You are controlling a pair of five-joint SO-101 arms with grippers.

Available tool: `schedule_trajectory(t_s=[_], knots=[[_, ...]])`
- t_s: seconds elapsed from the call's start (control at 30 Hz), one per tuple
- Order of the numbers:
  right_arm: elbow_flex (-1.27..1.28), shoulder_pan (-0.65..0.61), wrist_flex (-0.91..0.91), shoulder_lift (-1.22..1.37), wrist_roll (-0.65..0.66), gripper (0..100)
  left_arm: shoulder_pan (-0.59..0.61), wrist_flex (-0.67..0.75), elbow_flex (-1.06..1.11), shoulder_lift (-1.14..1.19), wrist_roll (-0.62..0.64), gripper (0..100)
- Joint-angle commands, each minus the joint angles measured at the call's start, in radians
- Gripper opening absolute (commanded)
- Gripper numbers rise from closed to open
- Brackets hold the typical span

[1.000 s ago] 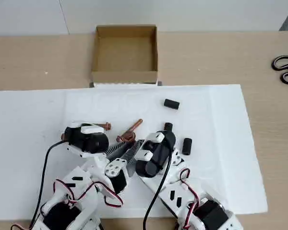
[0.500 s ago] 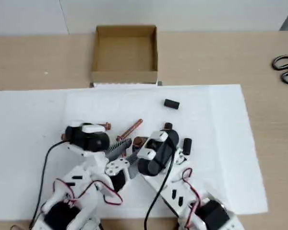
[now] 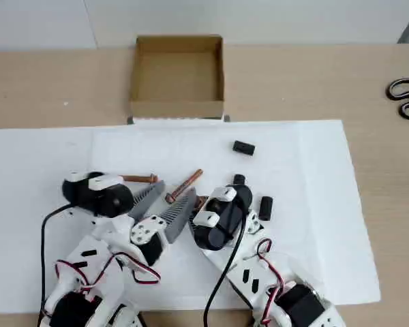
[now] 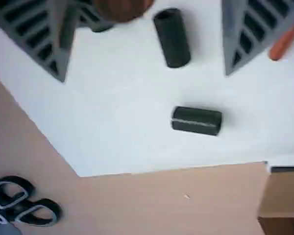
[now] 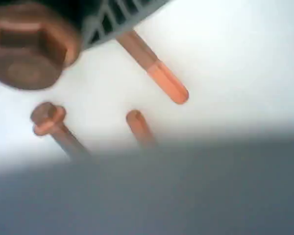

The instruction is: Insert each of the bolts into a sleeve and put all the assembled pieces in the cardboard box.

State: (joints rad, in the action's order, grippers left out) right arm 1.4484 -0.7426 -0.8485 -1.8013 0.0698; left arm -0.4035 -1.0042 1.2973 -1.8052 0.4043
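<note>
On the tabletop (image 3: 54, 82), white sheet (image 3: 313, 225): covers the near half, with both arms at its near edge.
Left bolt (image 3: 138, 178): lies flat on the sheet, just beyond the left arm's black wrist housing.
Left gripper (image 3: 178, 188): spread wide above the sheet and clamped on nothing. In the left wrist view (image 4: 146, 76), bare sheet and one sleeve show between its two grey ribbed fingers (image 4: 34, 34).
Middle bolt (image 3: 185, 184): lies slanted on the sheet. From above it sits between the left gripper's fingertips, and I cannot tell whether it touches them.
Cardboard box (image 3: 177, 107): open, on the bare tabletop just past the sheet's far edge, well apart from the bolts and sleeves.
Third bolt (image 5: 27, 58): its hex head shows close up in the right wrist view, at the right gripper's tip; the shank is hidden.
Right gripper (image 3: 203, 206): low over the sheet beside the left gripper. I cannot tell whether it is spread or pressed on the third bolt.
Far sleeve (image 3: 243, 147): lies on its side, on the box side of the sheet.
Middle sleeve (image 3: 238, 180): just beyond the right arm's wrist.
Near sleeve (image 3: 265, 207): just beside the right arm.
Scissors (image 3: 405, 97): on the bare tabletop at the far right.
</note>
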Motion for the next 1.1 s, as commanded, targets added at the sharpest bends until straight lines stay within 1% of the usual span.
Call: schedule_trajectory(t_s=[0.0, 0.07, 0.1, 0.17, 0.3, 0.43, 0.47, 0.57, 0.6, 0.77, 0.9, 1.0, 1.07], knots=[[-0.014, 0.045, 0.022, -0.012, 0.005, 0.2, 0.084, -0.031, -0.048, -0.008, -0.054, 12], [-0.012, 0.097, 0.022, -0.012, 0.003, 0.2, 0.153, -0.051, -0.048, -0.008, -0.089, 2], [-0.011, 0.124, 0.022, -0.012, 0.003, 0.2, 0.189, -0.063, -0.045, -0.008, -0.107, 0], [-0.011, 0.173, 0.022, -0.012, 0.003, 0.2, 0.245, -0.084, -0.012, -0.008, -0.144, 2], [0.0, 0.251, 0.022, -0.012, 0.003, 0.2, 0.307, -0.083, 0.119, -0.009, -0.242, 1], [0.046, 0.326, 0.031, -0.012, -0.003, 0.2, 0.31, -0.081, 0.225, -0.009, -0.272, 1], [0.051, 0.352, 0.031, -0.012, -0.029, 0.2, 0.31, -0.081, 0.243, -0.009, -0.272, 1], [0.06, 0.429, 0.007, -0.002, -0.184, 0.2, 0.31, -0.081, 0.303, -0.009, -0.273, 1], [0.06, 0.444, -0.012, -0.002, -0.213, 0.2, 0.31, -0.081, 0.321, -0.009, -0.273, 1], [0.041, 0.453, -0.015, -0.001, -0.207, 0.2, 0.316, -0.081, 0.325, -0.011, -0.273, 1], [-0.057, 0.452, 0.091, 0.01, -0.189, 0.2, 0.316, -0.081, 0.323, -0.011, -0.273, 1], [-0.153, 0.458, 0.156, 0.116, -0.12, 0.2, 0.316, -0.081, 0.323, -0.011, -0.273, 1], [-0.235, 0.466, 0.173, 0.237, -0.121, 0.2, 0.316, -0.081, 0.323, -0.011, -0.273, 1]])
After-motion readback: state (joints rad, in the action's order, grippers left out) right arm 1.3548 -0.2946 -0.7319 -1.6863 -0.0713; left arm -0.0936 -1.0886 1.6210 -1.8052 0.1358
